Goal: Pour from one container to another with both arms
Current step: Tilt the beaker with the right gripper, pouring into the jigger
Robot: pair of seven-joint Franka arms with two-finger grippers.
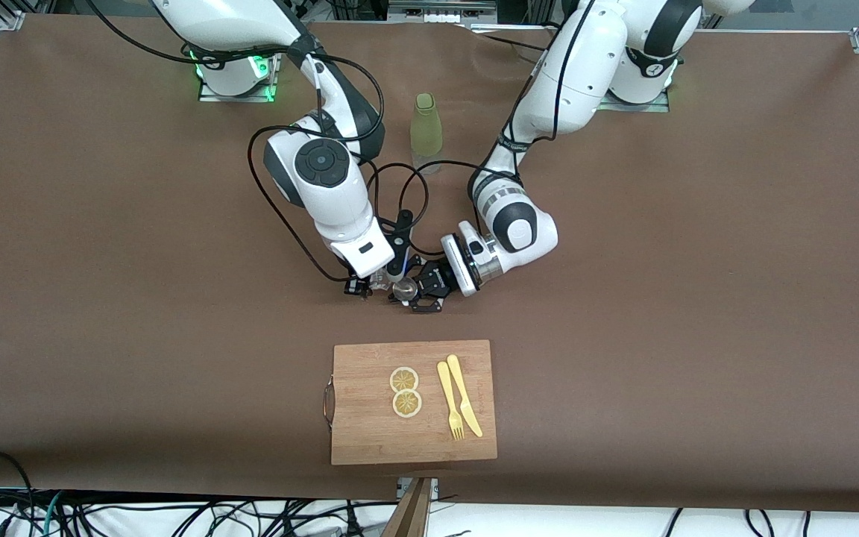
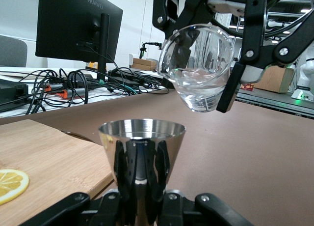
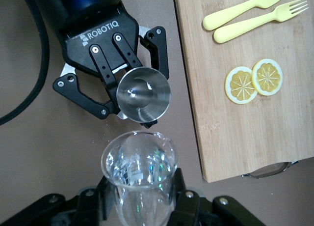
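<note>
Steel jigger (image 2: 142, 152) is clamped upright in the left gripper (image 1: 423, 292), just above the table. Glass cup (image 2: 198, 69) is gripped by the right gripper (image 1: 370, 285) and tilted over the jigger's mouth.

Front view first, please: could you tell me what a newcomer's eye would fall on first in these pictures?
The two grippers meeting mid-table: the right gripper holds a tilted glass above the metal cup held upright by the left gripper. Nearer the camera lies a board with two lemon slices beside a yellow fork and knife. A green bottle stands between the bases.
</note>
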